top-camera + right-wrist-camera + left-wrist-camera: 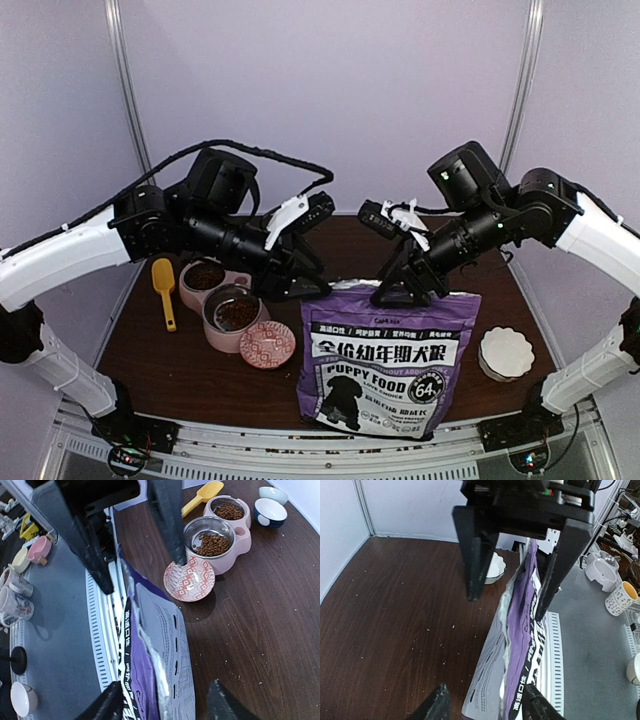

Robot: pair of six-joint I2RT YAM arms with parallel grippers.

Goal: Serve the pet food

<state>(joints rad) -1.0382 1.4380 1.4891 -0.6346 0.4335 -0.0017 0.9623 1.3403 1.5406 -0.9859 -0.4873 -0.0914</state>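
The purple puppy food bag stands upright at the table's front centre, its torn top edge slightly parted. Brown kibble lies in both steel bowls of the pink feeder. My left gripper is open and straddles the left end of the bag's top; in the left wrist view the bag runs between my left gripper's fingers. My right gripper is open and straddles the middle; the bag lies between my right gripper's fingers. Neither clamps it.
A yellow scoop lies left of the feeder. A pink patterned dish sits between the feeder and the bag. A white fluted dish stands right of the bag. Two small bowls sit behind the feeder. Mugs stand beyond the table's front edge.
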